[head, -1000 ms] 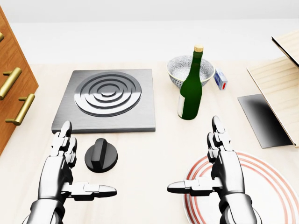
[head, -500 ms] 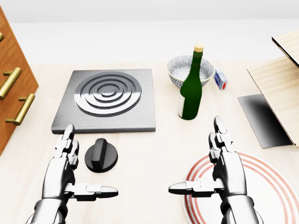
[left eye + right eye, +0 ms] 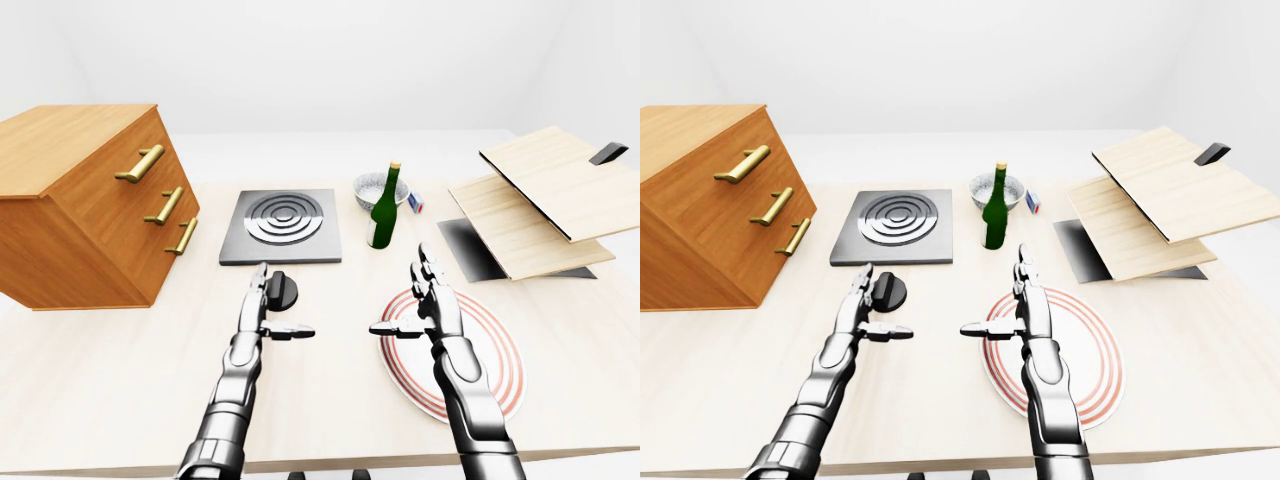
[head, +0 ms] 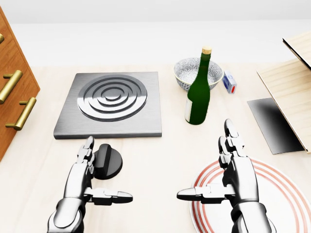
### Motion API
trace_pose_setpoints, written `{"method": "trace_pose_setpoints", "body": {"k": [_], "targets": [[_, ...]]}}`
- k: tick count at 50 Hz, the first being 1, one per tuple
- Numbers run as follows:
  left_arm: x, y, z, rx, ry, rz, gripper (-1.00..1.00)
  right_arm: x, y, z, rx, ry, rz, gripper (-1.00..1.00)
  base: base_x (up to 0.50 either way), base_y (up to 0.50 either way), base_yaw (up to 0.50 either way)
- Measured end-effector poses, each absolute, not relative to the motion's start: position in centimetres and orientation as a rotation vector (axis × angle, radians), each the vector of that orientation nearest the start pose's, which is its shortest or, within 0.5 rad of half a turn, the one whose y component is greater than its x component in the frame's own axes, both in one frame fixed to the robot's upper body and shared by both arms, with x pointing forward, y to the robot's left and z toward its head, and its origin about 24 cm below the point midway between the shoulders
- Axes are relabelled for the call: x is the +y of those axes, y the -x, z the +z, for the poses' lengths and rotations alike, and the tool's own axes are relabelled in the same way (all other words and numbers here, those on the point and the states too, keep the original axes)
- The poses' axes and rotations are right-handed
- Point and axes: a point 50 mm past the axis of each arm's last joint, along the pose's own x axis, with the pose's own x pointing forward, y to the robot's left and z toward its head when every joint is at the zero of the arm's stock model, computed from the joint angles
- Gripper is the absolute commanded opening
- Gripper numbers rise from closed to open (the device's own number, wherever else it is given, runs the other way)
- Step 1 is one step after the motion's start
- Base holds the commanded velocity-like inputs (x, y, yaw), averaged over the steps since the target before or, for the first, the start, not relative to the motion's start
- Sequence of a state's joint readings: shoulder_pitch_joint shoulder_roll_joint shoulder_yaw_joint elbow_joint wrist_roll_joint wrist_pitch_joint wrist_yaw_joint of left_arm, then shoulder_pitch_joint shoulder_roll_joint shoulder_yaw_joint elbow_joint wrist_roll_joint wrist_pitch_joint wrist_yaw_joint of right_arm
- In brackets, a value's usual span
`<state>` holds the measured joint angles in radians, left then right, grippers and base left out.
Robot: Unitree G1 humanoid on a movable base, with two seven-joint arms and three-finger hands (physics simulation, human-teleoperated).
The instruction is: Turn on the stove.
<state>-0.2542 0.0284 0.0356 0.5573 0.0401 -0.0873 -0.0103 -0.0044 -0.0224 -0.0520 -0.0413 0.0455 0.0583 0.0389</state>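
A grey stove plate [image 4: 111, 103] with ringed burner lies on the light wooden table, upper left in the head view. Just below it sits its black round knob [image 4: 108, 163] with a raised bar. My left hand [image 4: 99, 175] is open, its fingers lying along the knob's left edge and partly covering it, thumb pointing right below it. My right hand [image 4: 214, 167] is open too, hovering over the left rim of a red-ringed white plate [image 4: 282, 194], far from the knob.
A green bottle [image 4: 199, 90] stands right of the stove, with a patterned bowl [image 4: 191, 73] and a small blue-and-white box [image 4: 229, 82] behind it. A wooden drawer chest [image 3: 85, 205] is at the left; stacked boards [image 3: 540, 195] at the right.
My left hand has slid right, from the knob's left side to its edge, now overlapping it. The right hand and everything else stay put.
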Motion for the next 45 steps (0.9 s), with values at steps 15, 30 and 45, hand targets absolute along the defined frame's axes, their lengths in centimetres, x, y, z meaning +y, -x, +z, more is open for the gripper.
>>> {"method": "trace_pose_setpoints", "body": {"k": [15,30,45], "targets": [[14.3,-30.1,-1.0,0.236,-0.102,-0.054,1.00,-16.6,-25.6,4.9,0.007,-0.031,-0.014,1.00,0.00,0.00,0.00],[14.1,-29.7,-1.1,0.230,-0.201,-0.110,1.00,-17.5,-25.9,6.1,-0.031,-0.053,-0.034,1.00,0.00,0.00,0.00],[11.4,-26.5,-1.7,0.222,-0.161,-0.207,1.00,-18.1,-25.9,7.0,-0.068,-0.066,-0.047,1.00,0.00,0.00,0.00]]}}
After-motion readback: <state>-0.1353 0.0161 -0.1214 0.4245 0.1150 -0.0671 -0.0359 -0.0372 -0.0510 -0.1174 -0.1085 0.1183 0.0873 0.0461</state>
